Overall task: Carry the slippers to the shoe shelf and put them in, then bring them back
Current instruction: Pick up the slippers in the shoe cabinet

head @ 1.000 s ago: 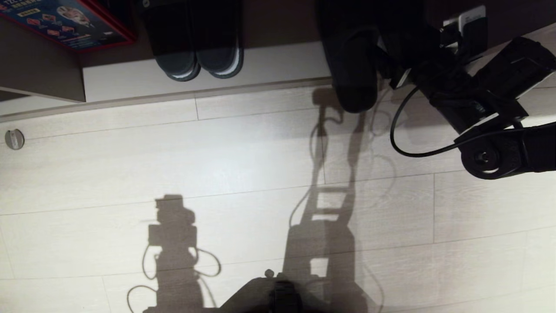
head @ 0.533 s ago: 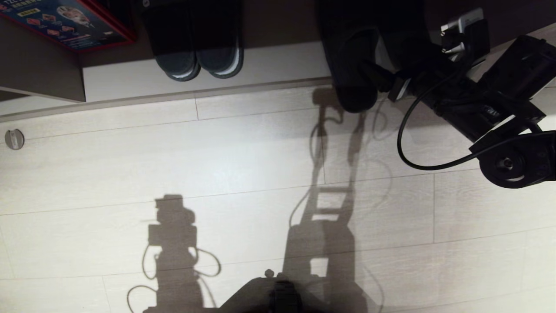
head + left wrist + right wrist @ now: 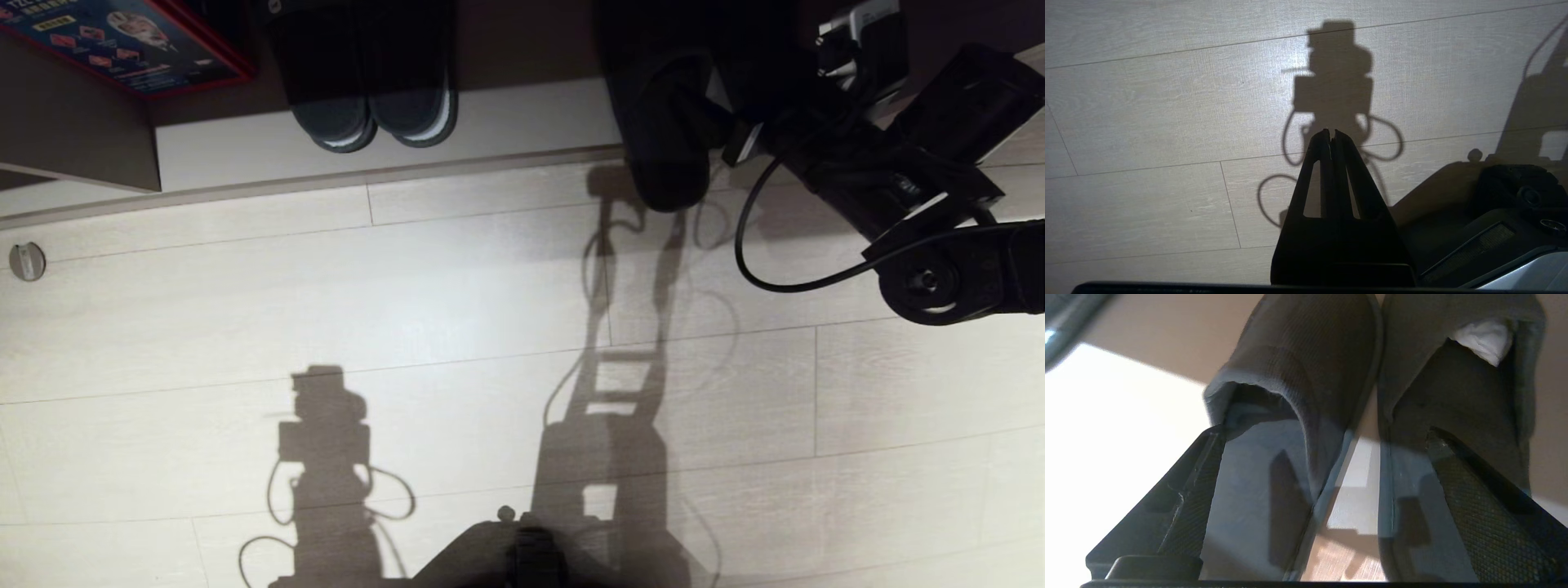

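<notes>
I see the shoe shelf across the top, my slippers side by side at its front lip with heels overhanging the floor. My right gripper stands spread wide, one finger over each slipper, not clamping.
</notes>
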Motion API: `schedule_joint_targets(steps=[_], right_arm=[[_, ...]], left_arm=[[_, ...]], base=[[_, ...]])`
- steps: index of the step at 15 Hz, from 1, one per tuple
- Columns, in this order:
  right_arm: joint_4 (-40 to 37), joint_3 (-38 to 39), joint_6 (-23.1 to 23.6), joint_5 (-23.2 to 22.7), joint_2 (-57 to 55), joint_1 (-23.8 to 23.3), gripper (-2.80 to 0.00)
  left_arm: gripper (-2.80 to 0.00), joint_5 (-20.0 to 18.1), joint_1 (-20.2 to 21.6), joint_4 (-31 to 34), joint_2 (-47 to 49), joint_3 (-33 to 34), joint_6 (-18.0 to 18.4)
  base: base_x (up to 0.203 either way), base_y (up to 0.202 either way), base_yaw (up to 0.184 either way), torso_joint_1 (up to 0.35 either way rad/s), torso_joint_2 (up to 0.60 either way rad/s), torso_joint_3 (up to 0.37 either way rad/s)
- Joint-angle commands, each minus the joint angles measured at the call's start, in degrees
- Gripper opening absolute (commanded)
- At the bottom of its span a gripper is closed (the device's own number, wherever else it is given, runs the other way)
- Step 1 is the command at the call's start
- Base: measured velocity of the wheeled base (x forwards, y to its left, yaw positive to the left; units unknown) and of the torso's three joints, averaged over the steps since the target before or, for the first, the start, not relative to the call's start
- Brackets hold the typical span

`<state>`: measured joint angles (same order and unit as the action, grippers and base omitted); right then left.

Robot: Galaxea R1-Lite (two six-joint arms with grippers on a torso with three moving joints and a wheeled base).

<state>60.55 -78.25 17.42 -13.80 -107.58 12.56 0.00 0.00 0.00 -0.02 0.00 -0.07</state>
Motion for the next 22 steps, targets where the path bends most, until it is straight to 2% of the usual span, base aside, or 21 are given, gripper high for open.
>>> schedule_joint_targets(steps=[1,12,22], right_arm=[[0.29,-2.26,0.33,-0.04,-2.72,0.06,0.0],[-0.87,-19.36,0.6,-0.07,-12.91,-0.16,0.0],[-2.1,-26.87,-0.11,-1.14,-17.31,-0.43,0.0]], left_arm=[[-2.8,0.0,0.0,0.0,0.02,-0.09,-0.01],[-2.8,0.0,0.0,0.0,0.02,-0.04,-0.01],[-2.8,0.0,0.0,0.0,0.02,0.0,-0.01]], base=[[0.0,0.0,0.0,0.0,0.0,0.0],[0.0,0.0,0.0,0.0,0.0,0.0],[0.0,0.0,0.0,0.0,0.0,0.0]])
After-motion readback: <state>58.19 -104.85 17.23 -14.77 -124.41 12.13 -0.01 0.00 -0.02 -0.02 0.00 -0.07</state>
